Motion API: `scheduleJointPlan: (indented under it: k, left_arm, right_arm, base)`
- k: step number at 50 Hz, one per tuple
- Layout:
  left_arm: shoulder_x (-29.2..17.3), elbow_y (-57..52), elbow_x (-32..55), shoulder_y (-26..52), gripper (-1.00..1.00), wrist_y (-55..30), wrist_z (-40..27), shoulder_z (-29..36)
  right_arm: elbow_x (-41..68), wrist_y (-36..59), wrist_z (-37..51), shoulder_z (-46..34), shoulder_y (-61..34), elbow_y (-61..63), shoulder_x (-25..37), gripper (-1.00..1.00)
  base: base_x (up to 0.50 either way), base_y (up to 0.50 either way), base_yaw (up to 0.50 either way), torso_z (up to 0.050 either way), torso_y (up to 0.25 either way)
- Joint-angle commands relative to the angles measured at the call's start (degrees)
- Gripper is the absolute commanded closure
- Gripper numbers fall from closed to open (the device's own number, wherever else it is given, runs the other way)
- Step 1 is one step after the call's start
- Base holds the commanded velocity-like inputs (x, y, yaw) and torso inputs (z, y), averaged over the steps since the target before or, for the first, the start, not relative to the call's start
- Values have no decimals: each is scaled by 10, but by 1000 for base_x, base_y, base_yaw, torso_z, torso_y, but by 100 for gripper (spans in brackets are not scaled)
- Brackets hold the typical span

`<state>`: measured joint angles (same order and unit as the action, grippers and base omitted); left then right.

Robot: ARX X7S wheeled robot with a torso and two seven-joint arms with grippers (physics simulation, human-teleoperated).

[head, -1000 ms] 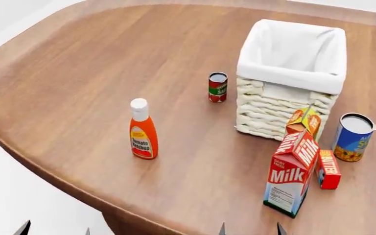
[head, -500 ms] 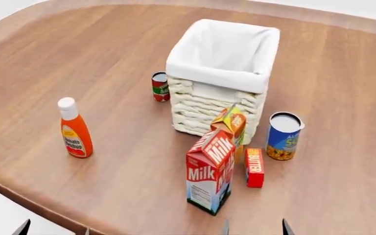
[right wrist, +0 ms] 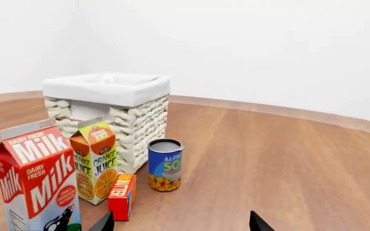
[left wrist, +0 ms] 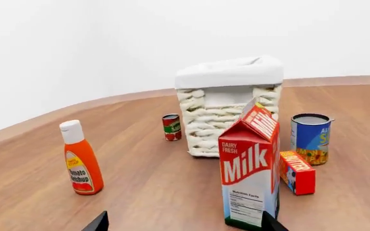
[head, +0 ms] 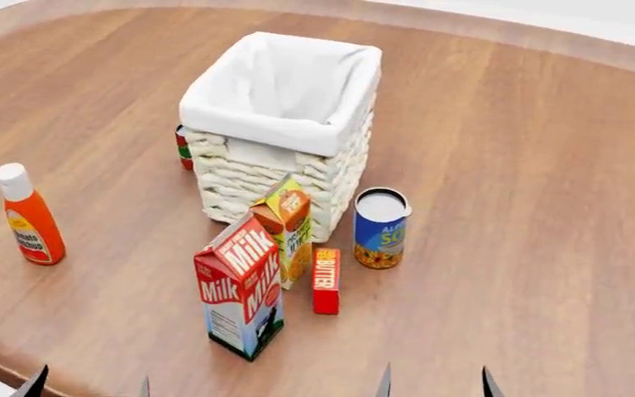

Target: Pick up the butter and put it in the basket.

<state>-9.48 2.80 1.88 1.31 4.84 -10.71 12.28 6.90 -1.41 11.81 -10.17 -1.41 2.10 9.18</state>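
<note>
The butter [head: 326, 279] is a small slim red box lying flat on the wooden table, between the milk carton [head: 241, 296] and a blue can [head: 380, 227]. It also shows in the left wrist view [left wrist: 297, 172] and the right wrist view [right wrist: 121, 196]. The basket [head: 277, 132], cream wicker with a white liner, stands behind it and shows in both wrist views [left wrist: 230, 103] [right wrist: 108, 110]. My left gripper [head: 88, 385] and right gripper [head: 433, 384] are open and empty at the near table edge; only their dark fingertips show. The butter lies ahead of the right gripper [right wrist: 179, 224], slightly to its left.
An orange juice carton [head: 287, 227] stands against the basket's near side, touching the milk carton's back. A ketchup bottle [head: 29, 225] stands at the far left. A small red can [head: 184, 147] is half hidden behind the basket. The table edge [head: 9, 364] curves at lower left.
The head view has swung, so all objects have shifted left in the picture. The objects themselves have not moved on the table. The fingertips stay at the bottom edge.
</note>
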Motion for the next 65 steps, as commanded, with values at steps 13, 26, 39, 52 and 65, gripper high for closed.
scheduleJointPlan:
  k: [13, 26, 39, 52, 65]
  left_arm:
    - [-9, -282, 8, 95, -100, -246, -45, -75]
    - [-18, -316, 24, 79, -100, -248, -52, -94]
    - [-21, -297, 33, 95, -100, -254, -58, -102]
    - [-26, -285, 37, 101, -100, -234, -57, -99]
    - [-28, -265, 46, 123, -100, -246, -68, -113]
  right_arm:
    - [-12, 31, 7, 1, 24, 36, 2, -100]
    - [-10, 31, 11, -12, 41, 47, 2, -100]
    - [-17, 38, 28, -18, 42, 59, 3, -100]
    - [-14, 39, 35, -19, 37, 55, 8, -100]
    - [-13, 43, 41, -24, 35, 55, 12, -100]
  base:
    - [395, 138, 0, 0, 0]
    - [472, 165, 0, 0, 0]
    - [335, 117, 0, 0, 0]
    - [0, 0, 0, 0, -72]
    - [0, 0, 0, 0, -250]
